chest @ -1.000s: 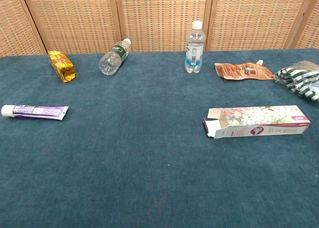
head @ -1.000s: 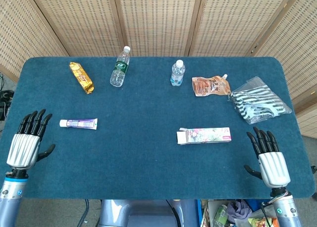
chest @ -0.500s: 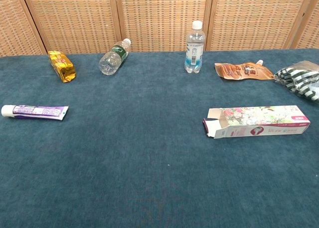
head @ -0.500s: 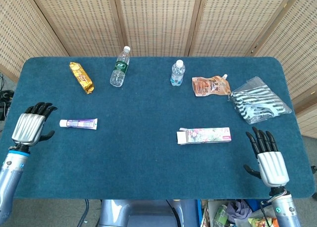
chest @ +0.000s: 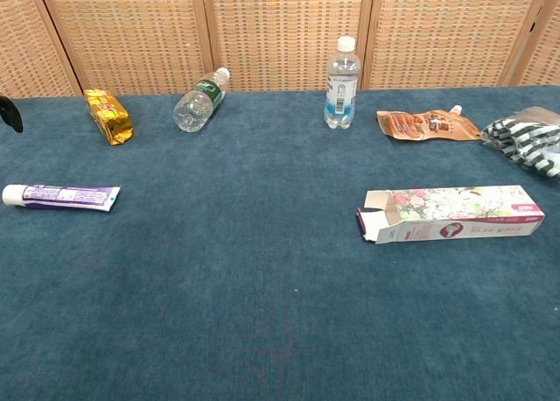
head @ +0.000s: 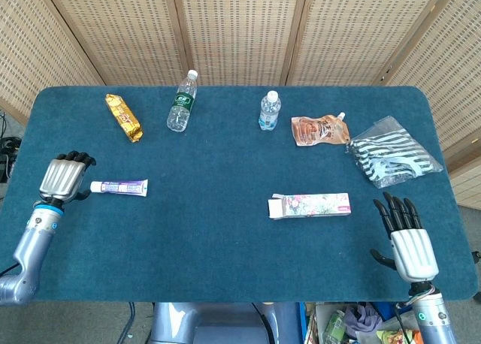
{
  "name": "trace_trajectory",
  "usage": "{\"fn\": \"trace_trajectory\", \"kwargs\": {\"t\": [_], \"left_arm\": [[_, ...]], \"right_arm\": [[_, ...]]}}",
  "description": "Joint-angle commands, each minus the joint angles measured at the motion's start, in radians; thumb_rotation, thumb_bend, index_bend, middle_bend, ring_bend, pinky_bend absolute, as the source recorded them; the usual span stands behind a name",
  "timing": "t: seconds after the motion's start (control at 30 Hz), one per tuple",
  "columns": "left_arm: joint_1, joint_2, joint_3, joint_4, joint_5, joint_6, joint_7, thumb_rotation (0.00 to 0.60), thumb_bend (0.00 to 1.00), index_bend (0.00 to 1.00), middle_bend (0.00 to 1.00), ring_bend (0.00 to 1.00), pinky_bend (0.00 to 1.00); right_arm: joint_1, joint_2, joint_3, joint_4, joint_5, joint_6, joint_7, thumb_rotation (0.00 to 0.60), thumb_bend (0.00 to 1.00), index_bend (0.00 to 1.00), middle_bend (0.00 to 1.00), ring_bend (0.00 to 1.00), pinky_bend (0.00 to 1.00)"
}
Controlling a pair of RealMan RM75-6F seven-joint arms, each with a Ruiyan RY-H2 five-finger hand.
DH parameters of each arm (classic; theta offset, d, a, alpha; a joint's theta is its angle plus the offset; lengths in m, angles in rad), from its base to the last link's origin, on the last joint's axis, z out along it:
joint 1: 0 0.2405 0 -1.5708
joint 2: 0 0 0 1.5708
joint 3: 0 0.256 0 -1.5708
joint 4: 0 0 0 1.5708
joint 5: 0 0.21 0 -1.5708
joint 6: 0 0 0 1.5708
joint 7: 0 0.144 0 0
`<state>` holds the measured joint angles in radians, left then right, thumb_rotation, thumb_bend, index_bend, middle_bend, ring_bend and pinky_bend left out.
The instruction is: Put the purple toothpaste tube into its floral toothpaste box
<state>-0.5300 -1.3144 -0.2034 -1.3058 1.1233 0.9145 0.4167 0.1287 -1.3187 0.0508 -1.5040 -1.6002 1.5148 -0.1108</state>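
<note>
The purple toothpaste tube [head: 119, 187] [chest: 61, 195] lies flat at the left of the blue table, white cap pointing left. My left hand [head: 64, 176] hovers just left of the cap, fingers bent forward, holding nothing; only a dark fingertip [chest: 7, 114] shows at the chest view's left edge. The floral toothpaste box [head: 310, 206] [chest: 451, 214] lies on its side at the right, its left end flaps open. My right hand [head: 406, 236] is at the table's front right, fingers straight and spread, to the right of the box and apart from it.
Along the back lie a gold snack pack [head: 123, 117], a lying green-label bottle [head: 181, 101], an upright small bottle [head: 270, 110], a brown pouch [head: 319, 130] and a striped plastic bag [head: 391, 152]. The table edge [head: 225, 299] runs close in front.
My left hand has moved forward and right from the table's left edge to just beside the tube's cap, its fingers bending over. The right hand, tube and box have stayed put.
</note>
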Motion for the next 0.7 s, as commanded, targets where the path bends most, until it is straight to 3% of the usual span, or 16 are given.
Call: {"fn": "trace_trajectory", "kwargs": {"t": [0.03,0.7], "left_arm": [[-0.026,-0.027,0.005,0.031,-0.045,-0.032,0.026,0.6,0.24,0.32,0.28,0.21,0.28],[-0.101,-0.124,0.058,0.147,-0.168,-0.11,0.116,0.6,0.24,0.37,0.31,0.23,0.3]], "right_arm": [[0.001,-0.001,0.0,0.002,0.002,-0.002,-0.001,0.6,0.0,0.0,0.0,0.0,0.0],[0.005,-0.009,-0.001,0.01,0.011,-0.014,-0.006,0.6,0.0,0.0,0.0,0.0,0.0]]}}
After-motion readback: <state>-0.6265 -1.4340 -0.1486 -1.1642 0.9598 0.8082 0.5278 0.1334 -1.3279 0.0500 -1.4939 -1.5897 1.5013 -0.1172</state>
